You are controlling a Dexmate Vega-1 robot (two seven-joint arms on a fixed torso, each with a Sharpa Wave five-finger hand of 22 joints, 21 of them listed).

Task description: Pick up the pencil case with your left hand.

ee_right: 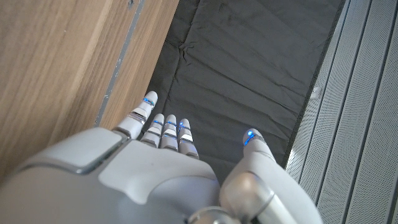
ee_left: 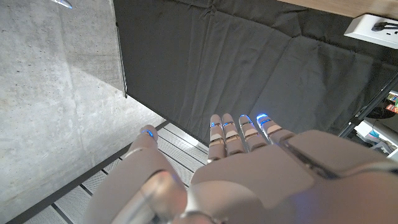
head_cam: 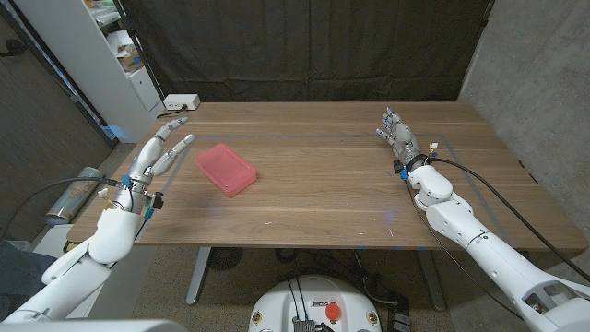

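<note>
Right robot hand (ee_right: 168, 180), fingers extended, beside wooden table (ee_right: 56, 68).

One pink pencil case (head_cam: 225, 169) lies on one wooden table (head_cam: 332, 194). Two robot hands are in view, the left hand (head_cam: 166, 148) and the right hand (head_cam: 398, 135), each empty with fingers extended. On the table's far left corner sits one white power strip (head_cam: 181, 101), beside one white shelving unit (head_cam: 101, 46), and one dark curtain (head_cam: 313, 46) hangs along the back.
</note>
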